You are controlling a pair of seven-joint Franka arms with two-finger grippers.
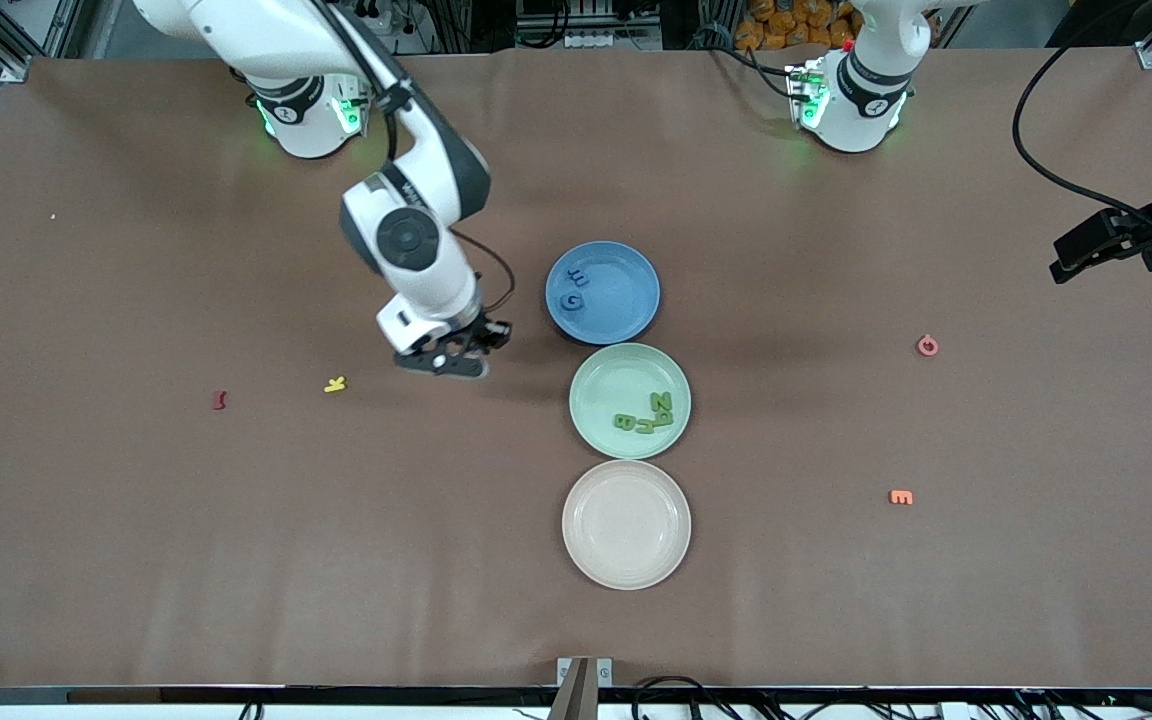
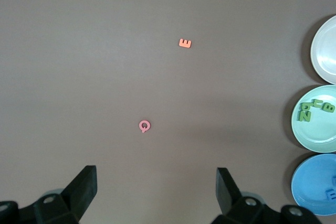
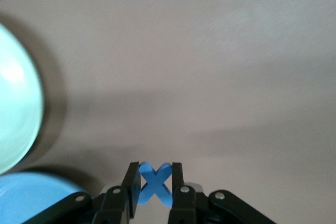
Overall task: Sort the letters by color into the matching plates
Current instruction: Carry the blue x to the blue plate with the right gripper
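Right gripper (image 3: 152, 184) pinches a small flat blue X letter (image 3: 154, 184) above bare table, beside the round matte blue plate (image 1: 603, 292) toward the right arm's end. Left gripper (image 2: 156, 188) waits, fingers spread.

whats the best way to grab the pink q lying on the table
Judging by its pose, come straight down from above: the pink Q lies flat on bare table, apart from other pieces. Pinch across the ring's outer edges, avoiding its small tail. The left gripper, open, is the closer one.

A brown-covered table (image 1: 136, 560) fills the view, black cables (image 1: 1046, 150) trailing across it.
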